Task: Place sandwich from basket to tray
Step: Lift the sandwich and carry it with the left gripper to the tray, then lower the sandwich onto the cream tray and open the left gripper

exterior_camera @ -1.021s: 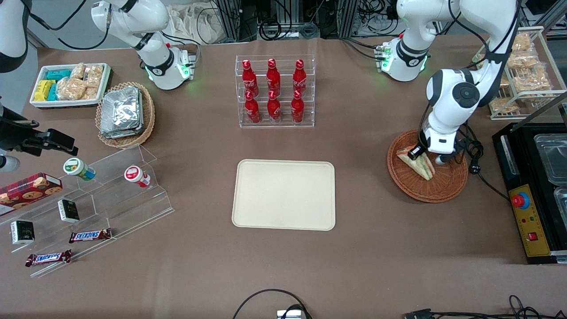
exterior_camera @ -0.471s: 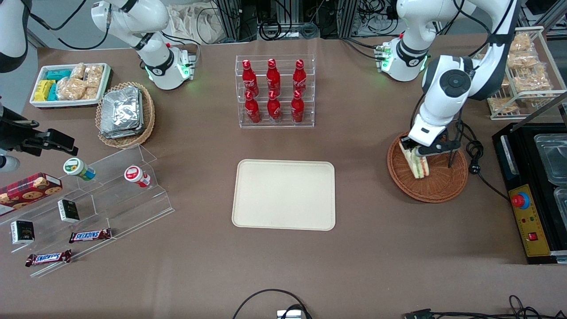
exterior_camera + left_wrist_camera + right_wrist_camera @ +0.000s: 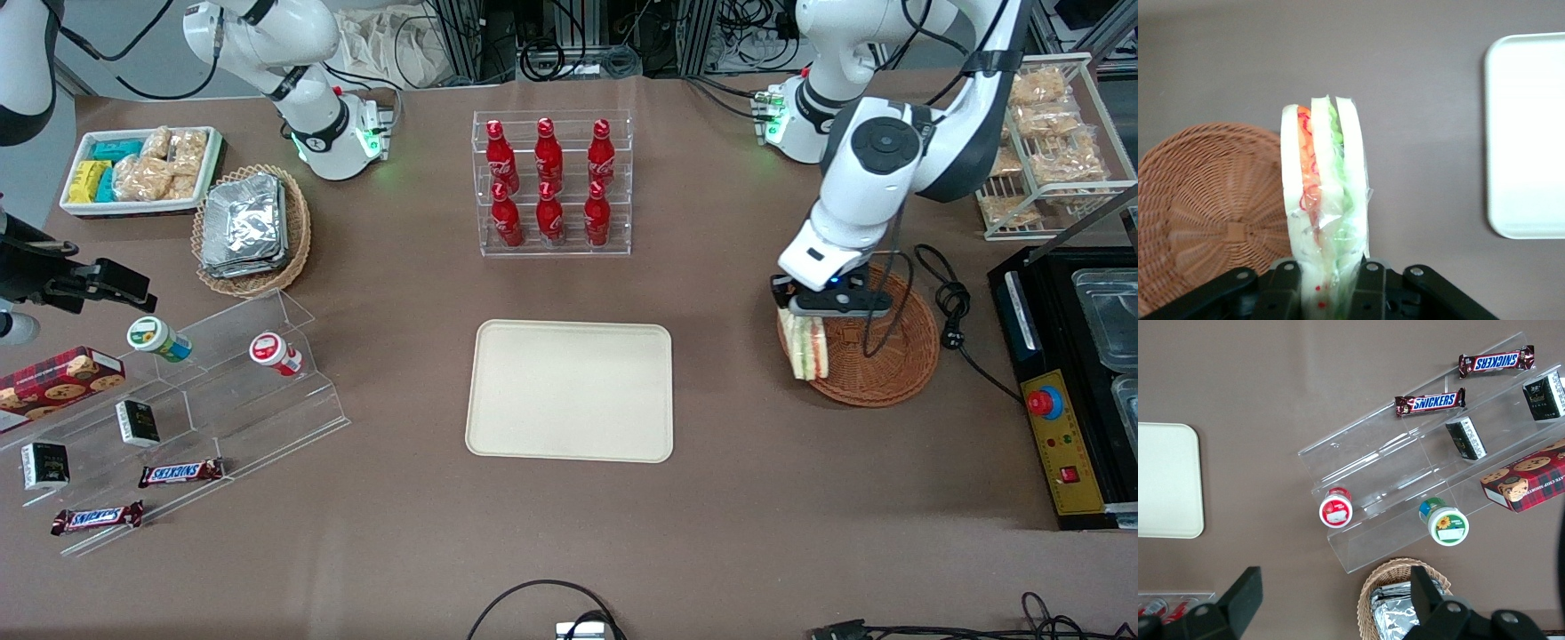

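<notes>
Left arm in transit with its load. We see the fingers [image 3: 1368, 283] of the gripper [image 3: 805, 311] clamped on the sandwich [image 3: 805, 347], one pressing each bread face near one end of the wedge, so that the white slices and the orange-red and green filling stand edge-on between them. The sandwich [image 3: 1323, 213] hangs below the fingers and touches nothing else that we can make out.

Directly under the fingers lies the rim of the basket [image 3: 876, 356]; the sandwich is poised over that rim, on the side of the basket facing the tray. In the wrist view the woven bowl of the basket [image 3: 1211, 220] holds nothing in the part that shows.

Outward from the fingers, bare table [image 3: 725, 373] separates the basket from the tray [image 3: 570, 391]. The tray [image 3: 1528, 133] is well apart from the fingers and carries nothing.

We judge the task to be roughly at its midpoint: the pick-up is accomplished and the sandwich is clear of the basket floor. What is left is the carry across the open table, the lowering onto the tray, and the release.
</notes>
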You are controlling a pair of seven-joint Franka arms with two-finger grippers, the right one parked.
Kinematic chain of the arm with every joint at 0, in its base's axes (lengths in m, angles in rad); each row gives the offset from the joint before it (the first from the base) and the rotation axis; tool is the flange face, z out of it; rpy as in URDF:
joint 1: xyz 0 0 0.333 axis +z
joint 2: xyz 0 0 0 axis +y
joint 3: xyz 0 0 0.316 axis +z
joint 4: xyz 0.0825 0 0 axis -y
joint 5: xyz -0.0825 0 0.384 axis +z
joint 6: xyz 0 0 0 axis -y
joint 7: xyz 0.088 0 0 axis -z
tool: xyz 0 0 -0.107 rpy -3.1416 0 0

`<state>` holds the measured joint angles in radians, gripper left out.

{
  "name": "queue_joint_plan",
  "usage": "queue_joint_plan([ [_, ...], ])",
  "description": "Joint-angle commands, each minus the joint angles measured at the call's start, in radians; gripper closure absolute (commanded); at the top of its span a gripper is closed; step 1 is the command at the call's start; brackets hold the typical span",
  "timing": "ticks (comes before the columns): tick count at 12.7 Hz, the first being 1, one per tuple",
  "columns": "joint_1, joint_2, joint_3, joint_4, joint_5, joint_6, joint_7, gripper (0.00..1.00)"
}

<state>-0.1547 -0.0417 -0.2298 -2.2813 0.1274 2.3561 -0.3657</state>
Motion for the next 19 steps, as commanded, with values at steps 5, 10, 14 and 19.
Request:
queue_joint_plan([
  [5, -0.187, 0.247, 0.006, 0.339, -0.012, -0.123, -0.134, 0.77],
  [10, -0.278, 0.4, 0.007, 0.482, 0.008, -0.118, -0.239, 0.77],
  [14, -0.307, 0.549, 0.007, 0.551, 0.024, -0.038, -0.24, 0.77],
  [19, -0.338, 0.706, 0.01, 0.612, 0.174, 0.034, -0.344, 0.77],
])
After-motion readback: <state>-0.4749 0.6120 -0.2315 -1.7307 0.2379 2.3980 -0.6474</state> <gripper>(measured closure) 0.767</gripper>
